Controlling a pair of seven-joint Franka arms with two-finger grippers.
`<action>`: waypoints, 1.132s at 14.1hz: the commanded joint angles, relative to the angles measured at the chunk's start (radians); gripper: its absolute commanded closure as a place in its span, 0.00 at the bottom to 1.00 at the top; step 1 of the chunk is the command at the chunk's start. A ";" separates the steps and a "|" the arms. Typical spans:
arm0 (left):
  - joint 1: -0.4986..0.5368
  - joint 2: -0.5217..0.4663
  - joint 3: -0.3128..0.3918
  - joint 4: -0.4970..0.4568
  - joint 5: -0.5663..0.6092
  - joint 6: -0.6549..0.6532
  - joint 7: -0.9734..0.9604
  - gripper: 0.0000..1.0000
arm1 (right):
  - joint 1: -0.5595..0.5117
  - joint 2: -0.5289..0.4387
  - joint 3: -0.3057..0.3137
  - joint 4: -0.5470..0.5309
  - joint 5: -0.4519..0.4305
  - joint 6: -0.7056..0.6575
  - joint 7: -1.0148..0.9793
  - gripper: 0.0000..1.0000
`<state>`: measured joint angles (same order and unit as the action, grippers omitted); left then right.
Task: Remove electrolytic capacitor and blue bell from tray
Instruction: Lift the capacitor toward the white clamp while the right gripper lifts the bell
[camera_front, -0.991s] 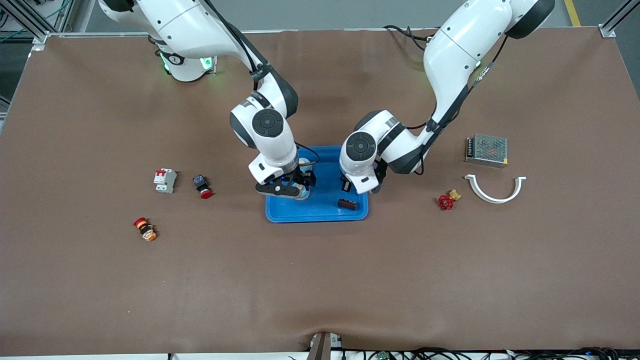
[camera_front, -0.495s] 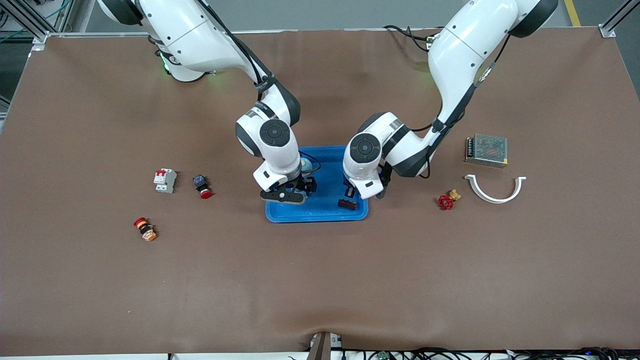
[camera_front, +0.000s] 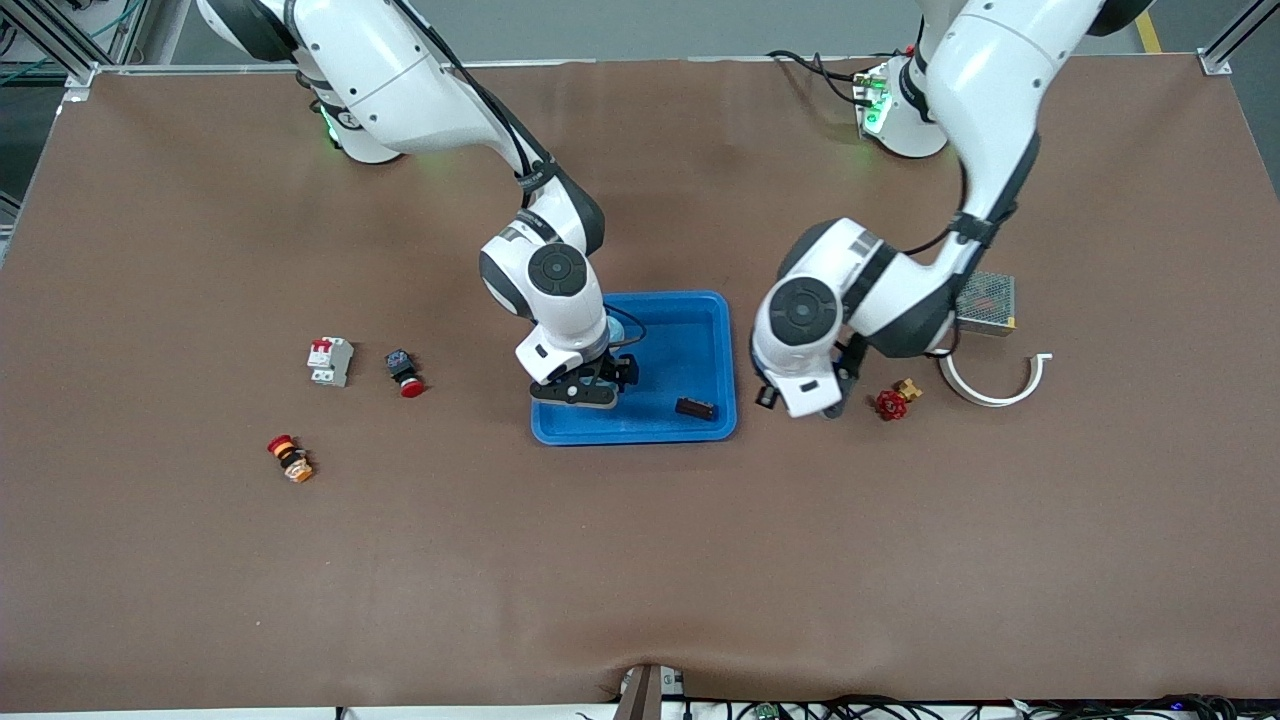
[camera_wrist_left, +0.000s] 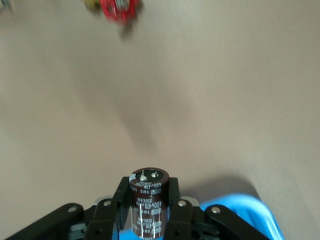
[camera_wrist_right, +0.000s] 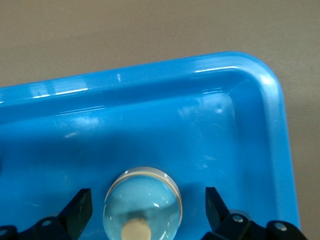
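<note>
The capacitor is a dark brown cylinder with two metal pins. My left gripper is shut on it, held over the bare table just beside the blue tray, toward the left arm's end. The bell, a pale blue dome with a beige knob, sits in the tray. My right gripper is open with a finger on each side of the bell, apart from it. In the front view the right gripper covers the bell.
A dark brown part lies in the tray's near corner. A red valve handle, a white curved bracket and a metal power supply lie toward the left arm's end. A circuit breaker and two red buttons lie toward the right arm's end.
My left gripper has moved from over the tray out over the table toward the left arm's end, with the capacitor in it. My right gripper has shifted slightly over the tray.
</note>
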<state>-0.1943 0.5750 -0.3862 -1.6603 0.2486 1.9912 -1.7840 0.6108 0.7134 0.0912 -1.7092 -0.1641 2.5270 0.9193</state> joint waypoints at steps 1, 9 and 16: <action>0.067 -0.047 -0.011 -0.035 0.000 -0.057 0.124 1.00 | 0.010 0.026 -0.008 0.025 -0.034 0.010 0.029 0.00; 0.306 -0.089 -0.013 -0.147 0.004 -0.074 0.543 1.00 | 0.014 0.031 -0.008 0.025 -0.034 0.012 0.030 0.13; 0.475 -0.103 -0.010 -0.214 0.023 -0.017 0.859 1.00 | 0.010 0.031 -0.008 0.025 -0.034 0.009 0.030 0.55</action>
<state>0.2370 0.5028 -0.3867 -1.8206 0.2497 1.9342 -0.9974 0.6122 0.7298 0.0904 -1.7054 -0.1653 2.5393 0.9194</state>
